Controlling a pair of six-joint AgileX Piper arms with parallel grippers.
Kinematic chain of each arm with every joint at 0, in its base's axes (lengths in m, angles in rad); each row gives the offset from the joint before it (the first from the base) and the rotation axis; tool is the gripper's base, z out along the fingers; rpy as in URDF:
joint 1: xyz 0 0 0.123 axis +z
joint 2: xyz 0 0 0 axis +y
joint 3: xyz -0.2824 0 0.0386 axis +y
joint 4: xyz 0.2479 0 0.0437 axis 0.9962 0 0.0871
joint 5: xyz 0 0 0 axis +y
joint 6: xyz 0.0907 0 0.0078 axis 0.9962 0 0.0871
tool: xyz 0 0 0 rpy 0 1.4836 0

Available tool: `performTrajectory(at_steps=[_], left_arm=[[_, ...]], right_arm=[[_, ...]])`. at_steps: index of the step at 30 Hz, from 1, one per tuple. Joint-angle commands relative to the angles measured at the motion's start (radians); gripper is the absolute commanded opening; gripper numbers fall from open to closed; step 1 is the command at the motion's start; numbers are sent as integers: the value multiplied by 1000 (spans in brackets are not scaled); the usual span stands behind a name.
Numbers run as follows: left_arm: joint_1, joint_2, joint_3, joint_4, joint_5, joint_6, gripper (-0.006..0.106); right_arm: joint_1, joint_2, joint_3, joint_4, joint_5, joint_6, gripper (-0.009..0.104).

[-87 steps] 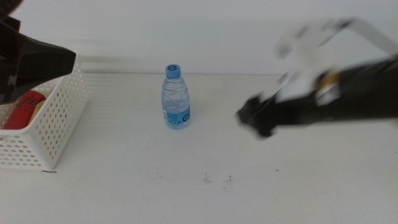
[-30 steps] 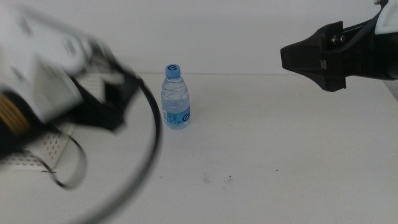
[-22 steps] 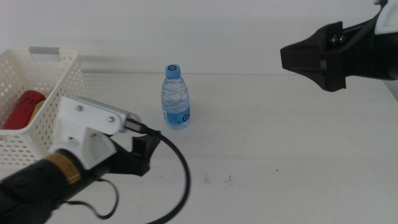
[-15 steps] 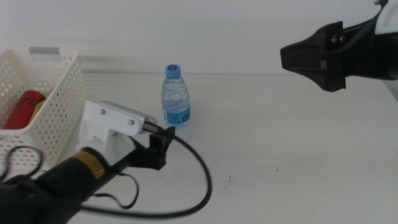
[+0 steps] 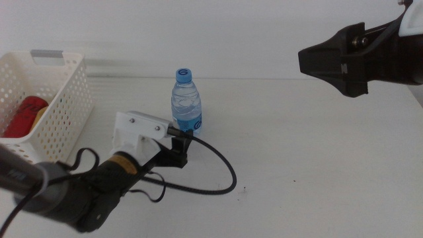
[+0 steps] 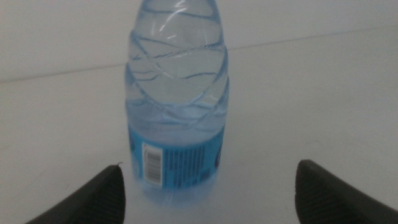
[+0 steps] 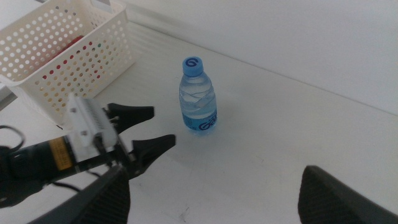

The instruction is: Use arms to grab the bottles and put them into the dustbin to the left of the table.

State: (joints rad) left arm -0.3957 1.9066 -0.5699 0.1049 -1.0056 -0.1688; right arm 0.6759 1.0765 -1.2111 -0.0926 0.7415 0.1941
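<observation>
The clear water bottle (image 5: 187,104) with the blue cap (image 5: 184,73) is standing upright on the white table (image 5: 297,165), near the middle and toward the far side. It has a blue label (image 6: 177,155) around its lower part.

The left gripper (image 5: 177,149) is reaching in from the near left, low over the table, just in front of the bottle. Its two dark jaws are spread wide apart and are holding nothing. In the left wrist view the bottle is sitting between the two jaw tips, but the jaws are not touching it. In the right wrist view the left gripper (image 7: 152,129) is pointing at the bottle (image 7: 198,104) with a gap of table between them. A black cable (image 5: 221,172) is looping from the white housing (image 5: 137,129) of this arm and hanging above the table.

The right gripper (image 5: 307,61) is hanging high up on the far right, well apart from the bottle. Its jaws are open wide too, as the right wrist view shows, and it is holding nothing.

The white dustbin (image 5: 63,116) with holes in its sides is sitting at the left edge of the table. A red can (image 5: 23,114) is lying inside it, with something yellow (image 5: 41,114) just beside the can.
</observation>
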Motion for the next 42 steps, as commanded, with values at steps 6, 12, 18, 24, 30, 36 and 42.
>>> performTrajectory(at_steps=[6, 12, 18, 24, 30, 36, 42], left_arm=[[27, 131, -202, 53, 29, -13, 94], [27, 234, -362, 53, 116, -13, 94], [27, 309, -469, 39, 126, -12, 94], [27, 344, -541, 17, 190, -14, 92], [27, 306, -536, 33, 226, -16, 47], [27, 45, -488, 90, 669, -107, -2], [86, -189, -627, 80, 1279, -48, -2]], right_arm=[[0, -4, -6, -6, -8, -7, 93], [0, -4, -6, -6, -8, -7, 93], [0, -4, -6, -6, -8, -7, 93], [0, -4, -6, -6, -8, -7, 93], [0, -4, -6, -6, -8, -7, 93], [0, -4, -6, -6, -8, -7, 93], [0, -4, -6, -6, -8, -7, 93]])
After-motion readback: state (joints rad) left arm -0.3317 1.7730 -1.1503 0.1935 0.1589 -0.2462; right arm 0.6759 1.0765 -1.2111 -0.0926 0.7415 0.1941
